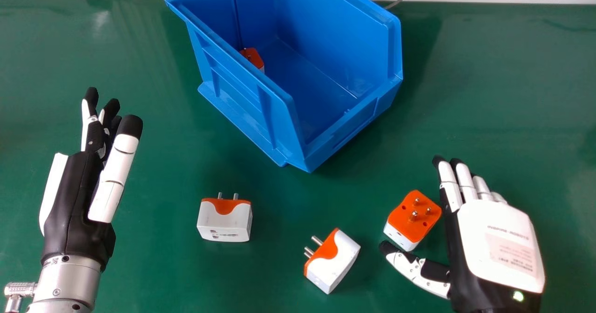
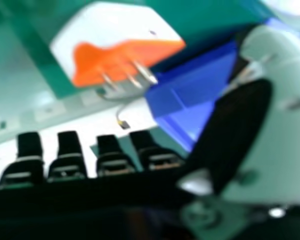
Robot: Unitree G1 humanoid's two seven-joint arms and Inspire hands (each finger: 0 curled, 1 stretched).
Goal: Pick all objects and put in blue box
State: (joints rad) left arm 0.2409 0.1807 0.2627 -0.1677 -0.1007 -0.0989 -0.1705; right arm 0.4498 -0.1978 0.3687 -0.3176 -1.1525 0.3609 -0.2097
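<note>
The robot's right hand (image 1: 498,243) is open and empty, fingers straight, thumb spread. In the head view, an orange-and-white plug adapter (image 1: 413,217) stands prongs up between thumb and fingers, a second adapter (image 1: 333,259) lies left of the thumb, and a third adapter (image 1: 225,220) farther left. Ahead and left, the blue box (image 1: 247,103) holds another adapter (image 1: 253,57). The left hand (image 1: 77,187) is open, empty. The right hand view adds a cable's connector (image 2: 123,124).

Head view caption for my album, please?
One plug in the blue box, three plugs on the green table between robot hands.
</note>
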